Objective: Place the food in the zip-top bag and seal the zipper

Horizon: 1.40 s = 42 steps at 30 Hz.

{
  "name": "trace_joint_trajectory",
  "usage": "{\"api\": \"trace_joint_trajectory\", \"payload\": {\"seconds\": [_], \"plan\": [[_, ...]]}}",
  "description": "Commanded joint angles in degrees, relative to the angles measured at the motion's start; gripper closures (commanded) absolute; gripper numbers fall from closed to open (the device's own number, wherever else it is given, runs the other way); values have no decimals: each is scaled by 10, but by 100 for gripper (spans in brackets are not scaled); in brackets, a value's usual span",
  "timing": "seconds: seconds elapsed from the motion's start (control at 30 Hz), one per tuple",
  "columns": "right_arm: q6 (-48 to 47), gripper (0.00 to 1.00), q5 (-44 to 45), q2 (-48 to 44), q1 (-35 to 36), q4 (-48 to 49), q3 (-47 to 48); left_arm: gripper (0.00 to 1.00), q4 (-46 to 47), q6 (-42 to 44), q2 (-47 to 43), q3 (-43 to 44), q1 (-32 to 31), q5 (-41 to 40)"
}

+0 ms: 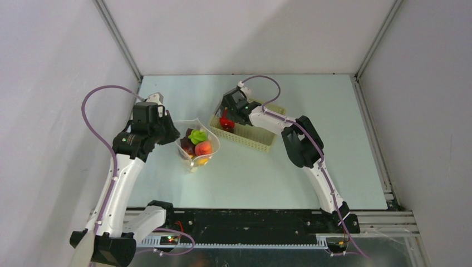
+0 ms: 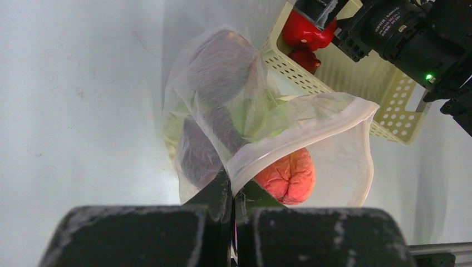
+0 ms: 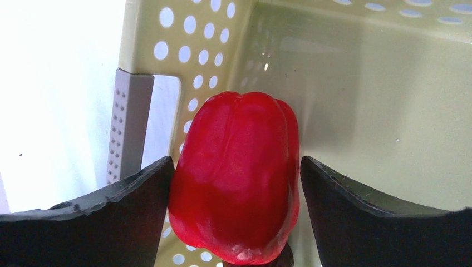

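The red pepper sits right between the two fingers of the right gripper. It is a piece of the food that is not in the bag yet. It lies in a corner of the yellow basket. Its long side points the same way as the fingers, so they stand along its flat sides. The fingers are spread wide. One touches the pepper's side and the other is just beside it. It does not look like a firm squeeze yet. The next move probably calls for a squeeze and then a lift.

The right arm reaches out over the table and bends at the elbow. Its wrist tips down into the basket.

The zip-top bag waits to the left of the right gripper, a bit nearer the arm bases, close to the basket. Its mouth is open. Inside are an orange-red piece, a green piece and a dark purple piece.

The left gripper has its fingers pressed together on the rim of the bag and holds the mouth up. The left arm is bent and leans in toward the bag. The right arm is the nearer one to the pepper, so the pepper is its job.
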Motion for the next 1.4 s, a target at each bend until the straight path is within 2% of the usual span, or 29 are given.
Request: {"api": "trace_joint_trajectory", "payload": {"seconds": [0.0, 0.27, 0.33, 0.6, 0.83, 1.0, 1.13, 1.37], "plan": [[-2, 18, 13, -1, -2, 15, 9, 100, 17, 2, -11, 0, 2, 9], [13, 45, 40, -82, -3, 107, -95, 100, 17, 2, -11, -1, 2, 9], [12, 48, 46, -99, -3, 116, -110, 100, 16, 2, -9, -1, 2, 10], [3, 51, 67, -173, -2, 148, -175, 100, 18, 3, -9, -2, 2, 15], [-35, 52, 90, -280, 5, 168, -248, 100, 18, 5, -5, -3, 2, 22], [-75, 52, 53, -360, 29, 198, -283, 100, 18, 8, -4, -2, 2, 24], [-128, 52, 6, -413, 75, 240, -309, 100, 18, 8, -4, -3, 2, 28], [-140, 53, -58, -443, 150, 257, -311, 100, 18, 9, -3, -1, 2, 32]]}}
